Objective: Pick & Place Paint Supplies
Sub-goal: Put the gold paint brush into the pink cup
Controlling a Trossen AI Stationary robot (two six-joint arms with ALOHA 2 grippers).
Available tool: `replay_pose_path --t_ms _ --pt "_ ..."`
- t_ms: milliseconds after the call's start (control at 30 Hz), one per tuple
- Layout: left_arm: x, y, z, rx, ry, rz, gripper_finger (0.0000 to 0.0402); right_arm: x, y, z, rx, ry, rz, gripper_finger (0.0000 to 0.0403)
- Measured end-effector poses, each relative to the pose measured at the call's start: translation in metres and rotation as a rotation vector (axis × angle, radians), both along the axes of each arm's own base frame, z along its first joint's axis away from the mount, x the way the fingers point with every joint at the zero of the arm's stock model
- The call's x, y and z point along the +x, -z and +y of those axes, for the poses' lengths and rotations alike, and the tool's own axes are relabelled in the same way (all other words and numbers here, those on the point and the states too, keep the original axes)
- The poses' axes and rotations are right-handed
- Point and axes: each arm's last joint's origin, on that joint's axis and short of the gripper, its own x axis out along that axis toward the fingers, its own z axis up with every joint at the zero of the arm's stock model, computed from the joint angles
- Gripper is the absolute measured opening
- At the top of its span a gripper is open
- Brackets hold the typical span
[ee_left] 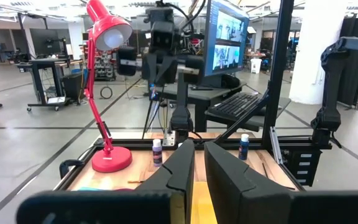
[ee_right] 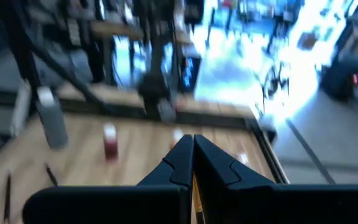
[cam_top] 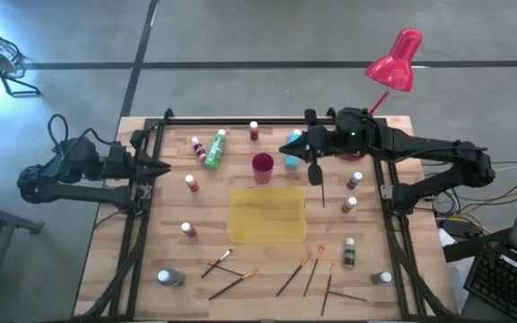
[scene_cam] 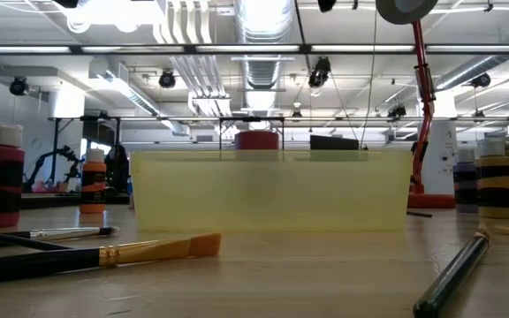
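Table (cam_top: 206, 301) fills the middle of the high view, and both arms reach in over its side rails. The right arm stretches in from the right edge across the upper half, which puts the right gripper (cam_top: 287, 148) above the crowded top-centre cluster. Its jaws are pressed together in the right wrist view, with a thin yellowish sliver low between them; whether that is a pinched brush I cannot tell. The left arm lies folded at the left edge, the left gripper (cam_top: 158, 168) just over the rail, its jaws a narrow gap apart and holding nothing. It looks parked clear of the other arm's reach. A red lamp (cam_top: 398, 61) stands at the upper right, bent over the table. At dead centre lies the flat yellow tray (cam_top: 267, 215), bare, probably as the collecting spot since it sits within both arms' reach. The paint supplies are not in it yet. A magenta cup (cam_top: 262, 167) stands just above the tray, with a green bottle (cam_top: 214, 149) lying on its side to the upper left and a light blue bottle (cam_top: 293, 162) right beside the right gripper. Small bottles (cam_top: 188, 230) ring the tray on both sides, well apart. Brushes (cam_top: 232, 285) are scattered along the bottom edge, and one dark brush (cam_top: 321, 190) lies right of the cup.
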Motion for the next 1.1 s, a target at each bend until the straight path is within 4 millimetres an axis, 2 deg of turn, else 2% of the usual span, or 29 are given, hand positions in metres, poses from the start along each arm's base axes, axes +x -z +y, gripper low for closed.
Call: replay_pose_path --t_ms 133,400,633,1100 --pt "0.000 0.000 0.000 0.000 0.000 0.000 0.0046 0.007 0.000 0.000 0.023 -0.014 -0.127 0.0008" --pt "0.000 0.000 0.000 0.000 0.000 0.000 0.0046 0.027 0.032 -0.003 0.094 -0.004 -0.261 0.0008" --pt "0.000 0.000 0.000 0.000 0.000 0.000 0.0046 0.042 0.061 -0.010 0.128 0.091 -0.274 0.0008" --pt "0.000 0.000 0.000 0.000 0.000 0.000 0.0046 0.066 0.100 -0.032 0.161 0.212 -0.231 0.0008"
